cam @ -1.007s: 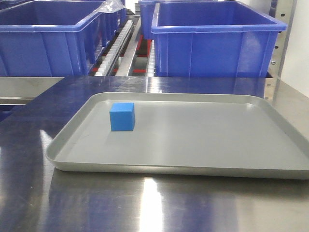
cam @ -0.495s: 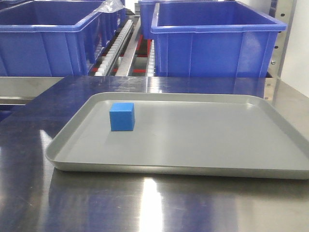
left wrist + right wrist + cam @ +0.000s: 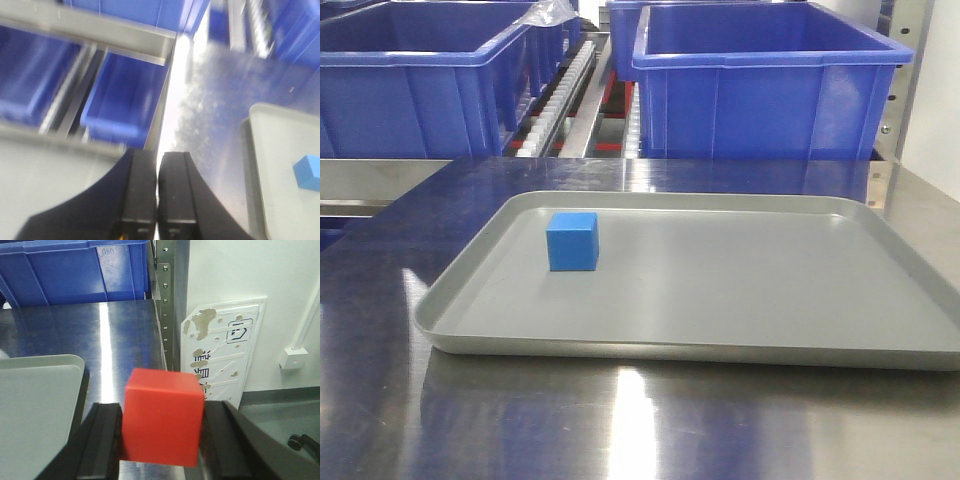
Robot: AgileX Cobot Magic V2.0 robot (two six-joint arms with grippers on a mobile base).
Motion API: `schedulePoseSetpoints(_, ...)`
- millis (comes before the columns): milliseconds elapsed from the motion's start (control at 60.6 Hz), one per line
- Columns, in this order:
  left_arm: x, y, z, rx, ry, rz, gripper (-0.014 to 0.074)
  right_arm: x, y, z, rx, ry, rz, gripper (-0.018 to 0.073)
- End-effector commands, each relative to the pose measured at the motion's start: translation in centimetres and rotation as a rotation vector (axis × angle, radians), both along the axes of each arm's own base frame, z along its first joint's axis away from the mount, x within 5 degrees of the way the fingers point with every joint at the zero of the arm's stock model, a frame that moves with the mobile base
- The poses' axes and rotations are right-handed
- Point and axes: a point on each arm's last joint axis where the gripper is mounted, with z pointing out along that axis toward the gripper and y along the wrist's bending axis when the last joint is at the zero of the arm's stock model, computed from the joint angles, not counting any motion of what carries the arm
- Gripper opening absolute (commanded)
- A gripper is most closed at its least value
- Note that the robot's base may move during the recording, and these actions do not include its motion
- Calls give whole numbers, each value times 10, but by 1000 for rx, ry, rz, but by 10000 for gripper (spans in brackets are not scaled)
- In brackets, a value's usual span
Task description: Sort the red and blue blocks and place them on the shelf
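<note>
Snugly, the red block (image 3: pixel 163 415) sits clamped inside the right tool (image 3: pixel 162 440).

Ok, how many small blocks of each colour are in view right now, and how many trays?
Red: 1, the small bright red matte cube, between the fingers of the right gripper.
Blue: 1, the small bright blue matte cube, on the flat grey metal tray.
Trays: 1.
Total: 3.

Left gripper (image 3: pixel 157 160), jaws together; blue block (image 3: pixel 307 172) nearby
</note>
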Motion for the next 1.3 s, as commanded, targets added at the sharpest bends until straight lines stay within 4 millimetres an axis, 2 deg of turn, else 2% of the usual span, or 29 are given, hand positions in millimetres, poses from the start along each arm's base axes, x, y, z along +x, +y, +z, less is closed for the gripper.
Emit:
schedulePoseSetpoints(0, 19, -3, 21, -8, 26, -4, 134, 2, 0, 17, -31, -116, 2, 57)
schedulePoseSetpoints(165, 31, -5, 25, -18, 146, -4, 134, 2, 0, 17, -31, -116, 2, 57)
schedulePoseSetpoints(710, 31, -4, 26, 10, 161, -9, 134, 2, 0, 17, -31, -116, 2, 57)
schedulePoseSetpoints(826, 33, -4, 22, 99, 193, -71, 134, 2, 0, 17, -31, -116, 2, 57)
schedulePoseSetpoints(1057, 43, -7, 10, 74, 292, -91, 148, 2, 0, 17, -31, -116, 2, 57)
schedulePoseSetpoints(1139, 46, -10, 7, 81, 304, -132, 206, 2, 0, 17, -31, -116, 2, 57)
schedulePoseSetpoints(1288, 53, -18, 6, -28, 293, -156, 427, 2, 0, 17, -31, -116, 2, 57)
